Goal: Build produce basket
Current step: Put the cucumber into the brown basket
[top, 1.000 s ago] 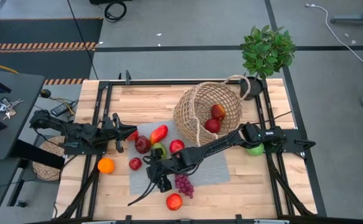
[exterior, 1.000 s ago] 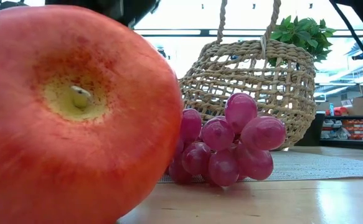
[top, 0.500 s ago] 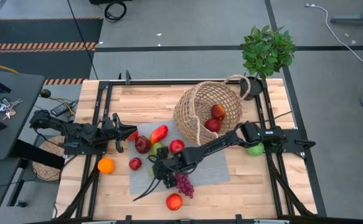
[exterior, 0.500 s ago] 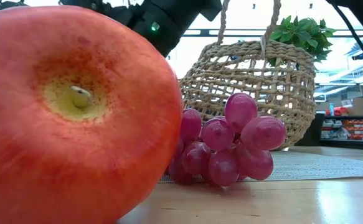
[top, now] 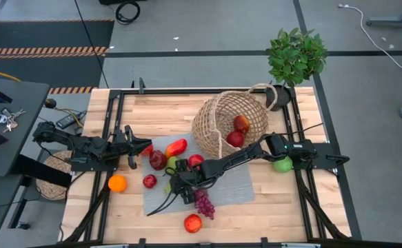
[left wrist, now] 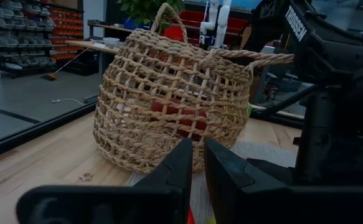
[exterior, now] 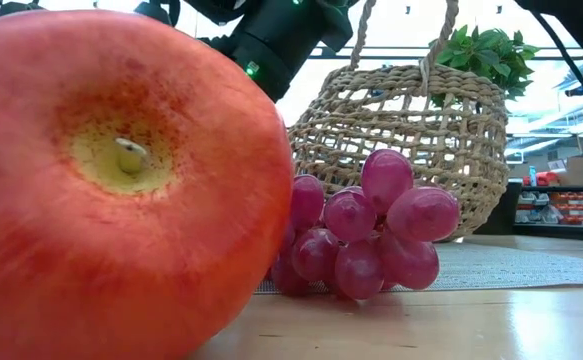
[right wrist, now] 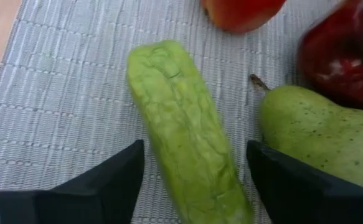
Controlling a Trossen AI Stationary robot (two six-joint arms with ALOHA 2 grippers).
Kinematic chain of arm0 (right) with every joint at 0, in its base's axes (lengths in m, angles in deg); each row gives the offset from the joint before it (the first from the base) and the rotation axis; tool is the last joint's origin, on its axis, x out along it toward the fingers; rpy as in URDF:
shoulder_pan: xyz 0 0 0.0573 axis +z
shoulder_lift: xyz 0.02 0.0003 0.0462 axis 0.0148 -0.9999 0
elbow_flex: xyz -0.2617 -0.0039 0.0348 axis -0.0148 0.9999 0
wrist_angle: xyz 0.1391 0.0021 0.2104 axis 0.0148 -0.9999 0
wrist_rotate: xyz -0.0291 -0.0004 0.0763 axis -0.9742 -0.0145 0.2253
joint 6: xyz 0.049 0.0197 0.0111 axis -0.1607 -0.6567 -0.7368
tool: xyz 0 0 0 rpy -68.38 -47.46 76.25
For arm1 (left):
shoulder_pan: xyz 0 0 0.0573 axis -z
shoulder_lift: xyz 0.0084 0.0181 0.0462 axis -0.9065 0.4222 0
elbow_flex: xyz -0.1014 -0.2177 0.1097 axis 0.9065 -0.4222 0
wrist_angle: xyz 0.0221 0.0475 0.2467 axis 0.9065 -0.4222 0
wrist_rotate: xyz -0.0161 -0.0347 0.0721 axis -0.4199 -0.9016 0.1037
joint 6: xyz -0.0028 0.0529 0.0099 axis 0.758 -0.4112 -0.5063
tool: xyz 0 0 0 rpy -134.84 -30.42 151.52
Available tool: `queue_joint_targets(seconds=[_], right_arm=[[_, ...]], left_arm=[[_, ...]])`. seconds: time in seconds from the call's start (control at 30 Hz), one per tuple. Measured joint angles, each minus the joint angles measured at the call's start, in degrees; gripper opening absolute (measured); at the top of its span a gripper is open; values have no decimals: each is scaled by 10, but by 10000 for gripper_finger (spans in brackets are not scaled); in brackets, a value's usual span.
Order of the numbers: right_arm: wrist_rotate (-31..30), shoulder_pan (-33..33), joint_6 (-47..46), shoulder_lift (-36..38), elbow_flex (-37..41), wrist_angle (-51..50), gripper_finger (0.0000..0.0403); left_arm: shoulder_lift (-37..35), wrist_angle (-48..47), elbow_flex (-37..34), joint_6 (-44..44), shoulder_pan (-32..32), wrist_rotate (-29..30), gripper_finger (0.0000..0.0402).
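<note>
A light wooden table (top: 187, 107) framed by black rails carries a grey woven placemat (top: 235, 186) at its middle. The basket (top: 221, 124) stands upright at the mat's 1 o'clock corner, mouth up, with two red apples (top: 238, 131) inside. From the low view its open weave rises behind a bunch of purple grapes (exterior: 366, 230), and a big red apple (exterior: 121, 190) fills the near foreground.

The right gripper (top: 175, 180) reaches across the mat from 3 o'clock. Its wrist view shows the two dark fingers (right wrist: 106, 180) set on either side of a long pale-green vegetable (right wrist: 184, 143) lying on the mat, a visible gap on each side, so the jaws are partly spread and not yet gripping. A green pear (right wrist: 318, 140) lies just beside it, with a dark red fruit (right wrist: 349, 53) beyond.

The left gripper (left wrist: 193, 165) rests at the table's 9 o'clock side, fingers pressed together and empty, facing the basket.

Other produce sits loose: an orange (top: 117, 183) off the mat at 8 o'clock, a small red fruit (top: 149, 181), a red-and-yellow pepper (top: 176, 147), and a green fruit (top: 282, 164) under the right arm at 3 o'clock.

Around the table lies grey floor with striped hazard tape (top: 42, 50). A leafy potted plant (top: 296, 55) stands at the 1 o'clock corner, a flat woven mat (top: 52, 180) lies beside the 9 o'clock edge, and shelves of bins (exterior: 566, 205) line the far room.
</note>
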Motion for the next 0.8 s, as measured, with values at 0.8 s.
queue_joint_targets(seconds=[0.8], right_arm=[[-56, 5, 5, 4, -84, -57, 167]], left_arm=[[0, 0, 0, 0, 0, 0, 48]])
